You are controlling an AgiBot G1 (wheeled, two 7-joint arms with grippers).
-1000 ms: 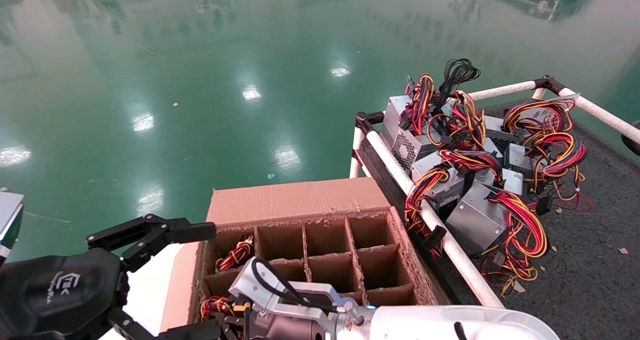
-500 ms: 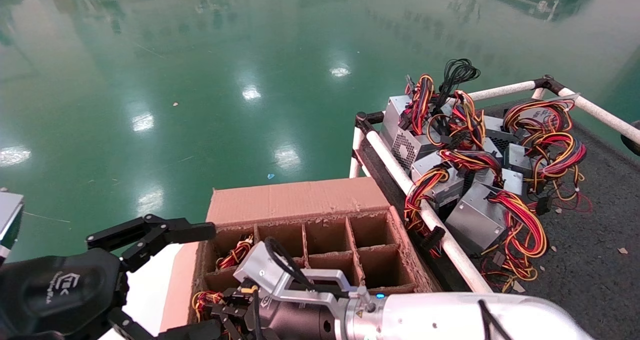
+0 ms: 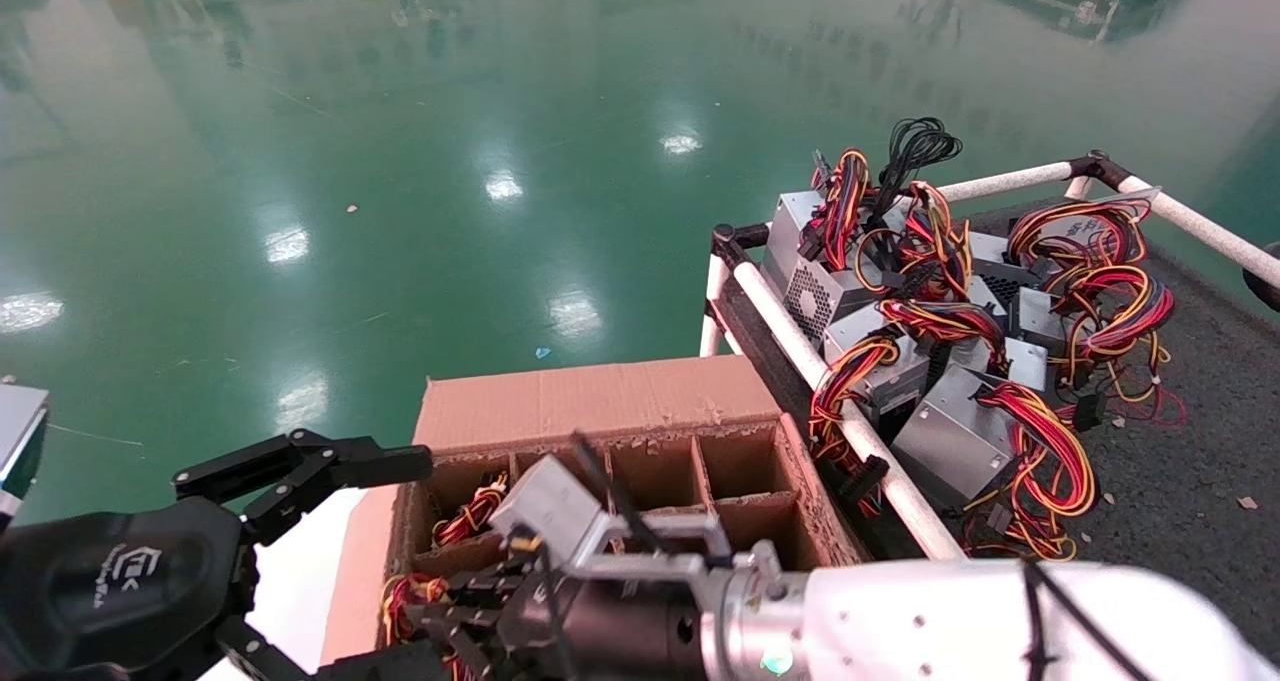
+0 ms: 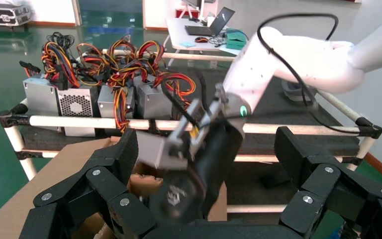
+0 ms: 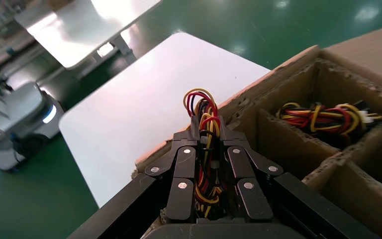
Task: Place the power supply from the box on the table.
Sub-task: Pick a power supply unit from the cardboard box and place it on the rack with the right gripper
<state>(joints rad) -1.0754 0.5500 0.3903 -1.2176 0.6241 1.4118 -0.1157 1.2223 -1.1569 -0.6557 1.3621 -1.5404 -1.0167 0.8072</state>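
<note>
The right hand [image 5: 210, 137] is clamped on the red, yellow and black wires of a power supply [image 5: 202, 112] at the box's [image 3: 590, 401] near-left corner cell. Compared with a second ago, the right arm has risen and its wrist sits higher over the box. The left hand [image 3: 300, 466] hangs wide open just left of the box. Only the right wrist view shows the pinched wires; the left wrist view shows more power supplies [image 4: 77, 102] piled on the white-railed cart beyond the box.
</note>
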